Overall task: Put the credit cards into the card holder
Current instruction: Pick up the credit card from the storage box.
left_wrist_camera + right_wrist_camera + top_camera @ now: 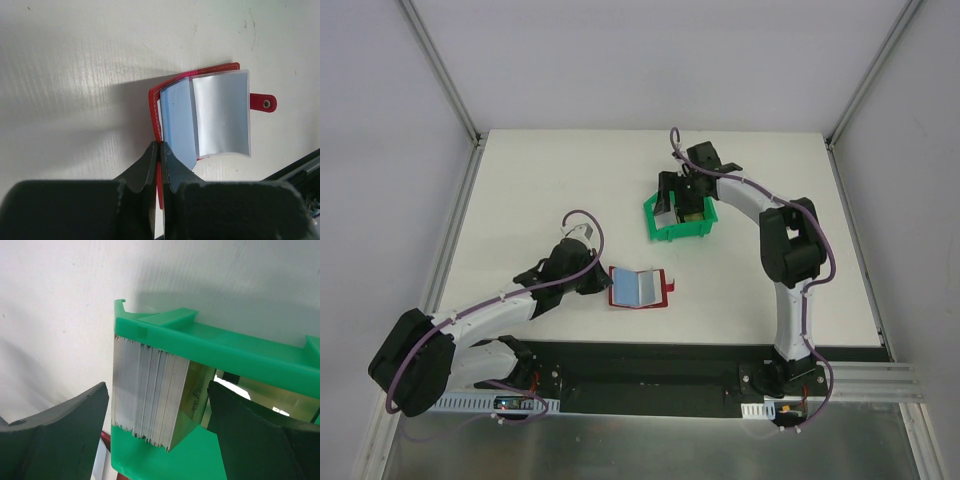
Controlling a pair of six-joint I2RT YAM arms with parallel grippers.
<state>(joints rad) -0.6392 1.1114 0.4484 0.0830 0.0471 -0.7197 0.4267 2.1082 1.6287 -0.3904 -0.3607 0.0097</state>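
On the counter [570,180], the open card holder [220,115] is pinched by the left pincer [160,157]. The right pincer [159,407] is spread astride cards [147,390] in a green bin [210,347].

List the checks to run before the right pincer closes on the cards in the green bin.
1. The card holder lies open, pockets up: ok.
2. The left pincer is shut on the holder's red cover edge: ok.
3. The right pincer is open, with a finger on each side of the credit cards: ok.
4. One card split off from the stack: not ok; they stand packed together on edge in the green bin.
5. Fingers clear of the bin's wall: cannot tell.
6. A pocket free for a card: cannot tell.
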